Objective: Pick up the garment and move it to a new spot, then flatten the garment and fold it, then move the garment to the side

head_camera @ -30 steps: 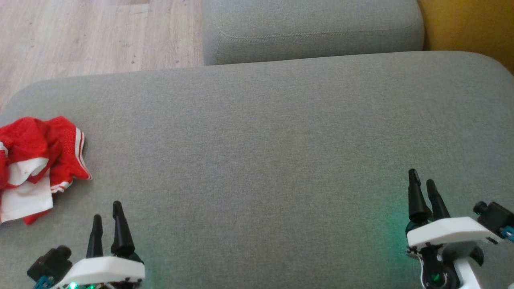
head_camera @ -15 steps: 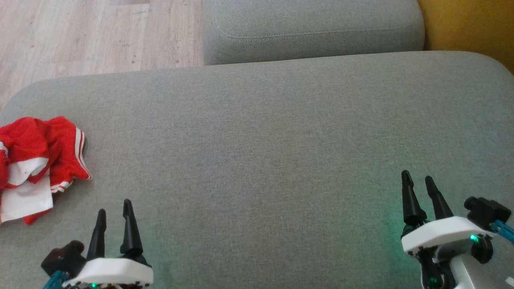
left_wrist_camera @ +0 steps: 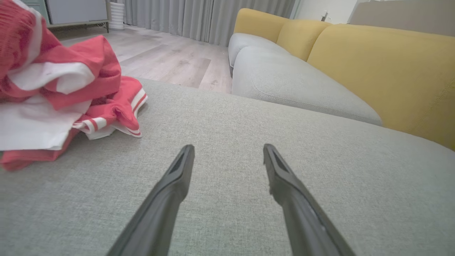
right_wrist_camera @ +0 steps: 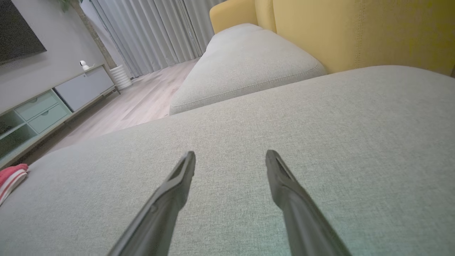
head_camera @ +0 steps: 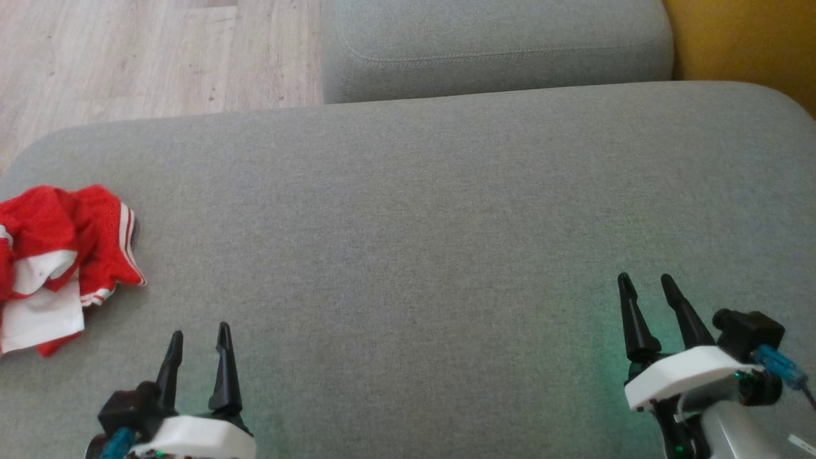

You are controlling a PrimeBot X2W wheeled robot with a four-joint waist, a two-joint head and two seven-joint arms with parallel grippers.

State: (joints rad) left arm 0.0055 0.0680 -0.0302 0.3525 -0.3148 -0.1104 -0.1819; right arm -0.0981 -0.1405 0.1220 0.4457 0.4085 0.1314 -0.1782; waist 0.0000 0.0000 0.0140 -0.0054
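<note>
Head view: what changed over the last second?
Both hands drifted inward: the left hand slid toward the robot's right, the right hand toward its left. Both stay open and empty; nothing was grasped or released. The red-and-white garment lies crumpled and unmoved on the grey cushion.

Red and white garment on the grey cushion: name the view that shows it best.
Left wrist view: the crumpled red and white garment is close and large, folds and striped hem clear, though cut off left and top. Head view shows the garment smaller, cropped on the left; right wrist view, just a corner.
</note>
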